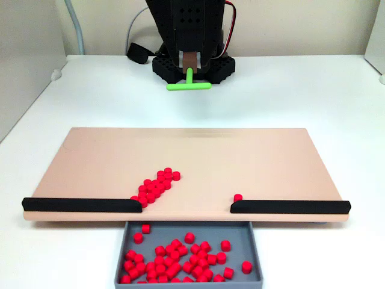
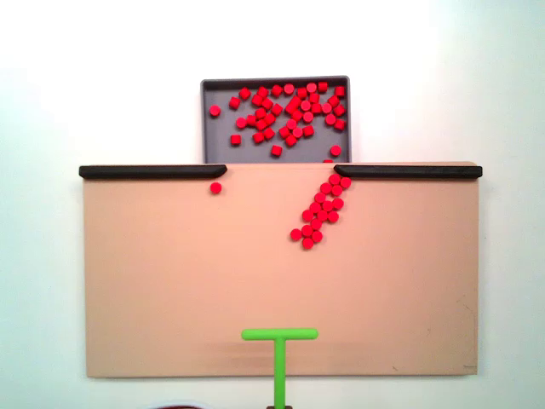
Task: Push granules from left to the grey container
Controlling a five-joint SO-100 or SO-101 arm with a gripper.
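A: What is seen nearest in a fixed view?

B: The grey container [image 1: 189,227] is seen at the front, below the gap between the two black strips [image 1: 81,205], and most of the granules [image 1: 180,256] are already held in it.

A: And what is left on the beige board [image 1: 240,159]?

B: A slanted band of granules [image 1: 156,185] is found against the inner end of one strip, and a single granule [image 1: 237,197] is lodged at the end of the other.

A: Where is the tool [image 1: 189,65]?

B: It is raised at the far side, over the counter [image 1: 289,90], and it is clenched on the stem of the green T-shaped pusher [image 1: 189,83].

A: Which step is judged to be in hand?

B: A reset between sweeps, it is judged. The pusher's bar would need to be lowered behind the band and drawn toward the gap.
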